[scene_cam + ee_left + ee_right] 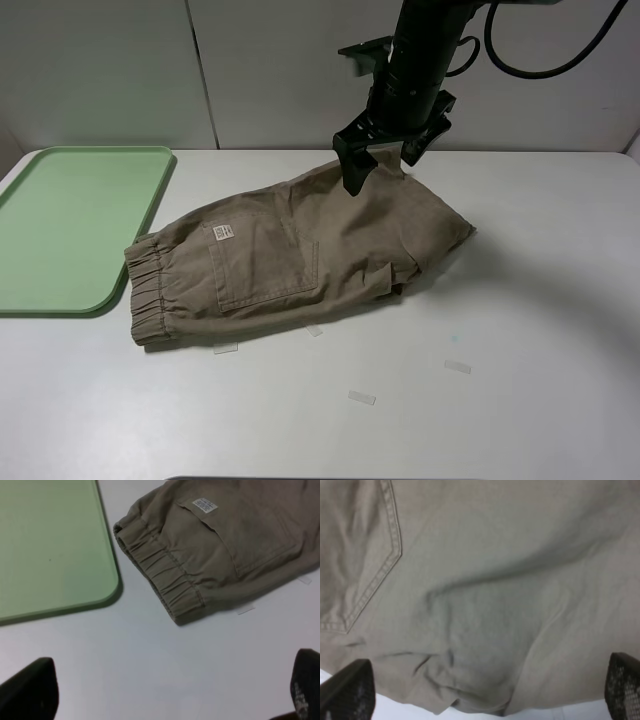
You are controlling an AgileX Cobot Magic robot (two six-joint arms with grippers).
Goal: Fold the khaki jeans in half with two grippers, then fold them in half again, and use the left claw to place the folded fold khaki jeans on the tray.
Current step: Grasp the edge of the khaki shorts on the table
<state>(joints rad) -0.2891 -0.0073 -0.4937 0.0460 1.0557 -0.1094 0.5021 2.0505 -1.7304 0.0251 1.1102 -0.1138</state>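
1. Far left: the mint-green tray (70, 220) lies flat on the white table (520, 330) with nothing on it. Its rounded near corner sits just beside the waistband end of the garment, not touching it.
2. The left claw (167, 695) shows only in its own wrist camera. Its two black fingertips (30, 690) are spread wide and released, with bare tabletop between them. It hangs over the table near the tray corner and the waistband, gripping nothing.
3. Centre: the khaki jeans (290, 250) lie on the table to the right of the tray, not on it. They look folded over once, with the gathered elastic waistband (148, 290) turned toward the tray and the narrower end pointing right.
4. A small white label (222, 233) sits at the top of a stitched back pocket (265, 265), which faces up.
5. Right of centre: the right gripper (384, 160) hangs from above at the garment's far edge. Its black fingers are parted wide and clasp nothing. One tip is at or just above the cloth, and whether it touches cannot be told. Its wrist camera is filled with creased khaki fabric.
6. Near right: a few small pale strips (361, 397) lie scattered on the table in front of the garment.
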